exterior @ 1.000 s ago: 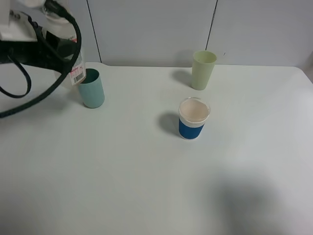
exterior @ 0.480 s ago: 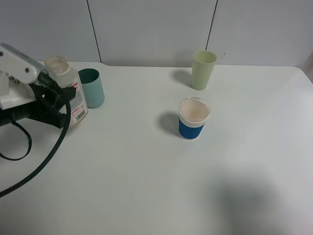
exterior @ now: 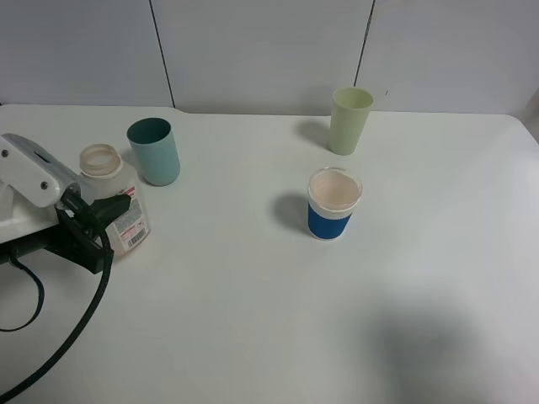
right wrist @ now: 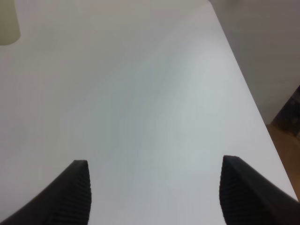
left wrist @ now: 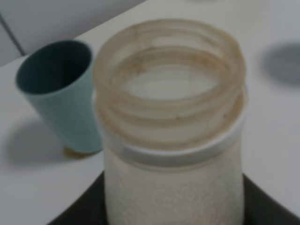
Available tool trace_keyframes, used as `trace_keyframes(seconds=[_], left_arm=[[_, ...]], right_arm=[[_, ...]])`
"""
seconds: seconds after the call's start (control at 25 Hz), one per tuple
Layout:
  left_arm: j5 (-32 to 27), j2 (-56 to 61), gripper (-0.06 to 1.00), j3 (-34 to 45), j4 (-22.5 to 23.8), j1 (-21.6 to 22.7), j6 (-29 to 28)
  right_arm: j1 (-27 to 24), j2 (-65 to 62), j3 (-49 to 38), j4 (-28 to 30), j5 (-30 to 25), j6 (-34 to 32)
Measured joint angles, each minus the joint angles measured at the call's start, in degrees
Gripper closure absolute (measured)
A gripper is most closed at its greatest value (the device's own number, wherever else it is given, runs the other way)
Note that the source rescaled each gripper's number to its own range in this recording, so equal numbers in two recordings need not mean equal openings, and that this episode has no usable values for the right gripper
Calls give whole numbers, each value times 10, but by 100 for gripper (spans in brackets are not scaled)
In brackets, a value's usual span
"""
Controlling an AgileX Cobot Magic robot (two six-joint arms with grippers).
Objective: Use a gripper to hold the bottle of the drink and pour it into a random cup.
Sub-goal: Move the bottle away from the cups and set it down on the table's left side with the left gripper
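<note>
Translucent bottle (exterior: 111, 195) upright above table (exterior: 269, 320), clamped by left gripper (exterior: 94, 220); teal cup (exterior: 154, 151) just beyond. Right gripper (right wrist: 152, 192) spread, idle. Advice: set it down, release gently, retreat straight back.

Bottle: the small squarish translucent plastic bottle (exterior: 111, 200) has a frosted, finely pebbled wall; its wide neck (left wrist: 169, 91) is ridged and brown-stained, and its paper label (exterior: 129, 227) is matt.
Cup: the teal plastic tumbler (exterior: 154, 151) is smooth with a dull sheen.
Other cups: the pale yellow-green plastic tumbler (exterior: 349, 120) looks smooth and matt; the white cup with a blue band (exterior: 333, 204) looks smooth.
Left end effector (exterior: 94, 220): a smooth white plastic head with matt black jaws.
Right end effector (right wrist: 154, 197): black fingers (right wrist: 74, 194) with ribbed pads.
Tabletop (exterior: 253, 320): white, smooth, faintly satin.
</note>
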State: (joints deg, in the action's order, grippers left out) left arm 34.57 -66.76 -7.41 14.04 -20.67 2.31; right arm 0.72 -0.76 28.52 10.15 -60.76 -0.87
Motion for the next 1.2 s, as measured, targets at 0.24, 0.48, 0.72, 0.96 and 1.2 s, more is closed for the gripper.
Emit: trace_keyframes(seconds=[0.24,0.48,0.72,0.96,1.2], left_arm=[[32,-44,94,-1,36,0,-50],[155,-159,94,2,36,0,-57],[260,-262,94,1,37,0,-57],[278,-279,94,1,37,0,-41],[279,-279,94,1,37,0,-29]], right_arm=[[0,0,0,0,0,0],[0,0,0,0,0,0],[0,0,0,0,0,0],[0,0,0,0,0,0],[0,0,0,0,0,0]])
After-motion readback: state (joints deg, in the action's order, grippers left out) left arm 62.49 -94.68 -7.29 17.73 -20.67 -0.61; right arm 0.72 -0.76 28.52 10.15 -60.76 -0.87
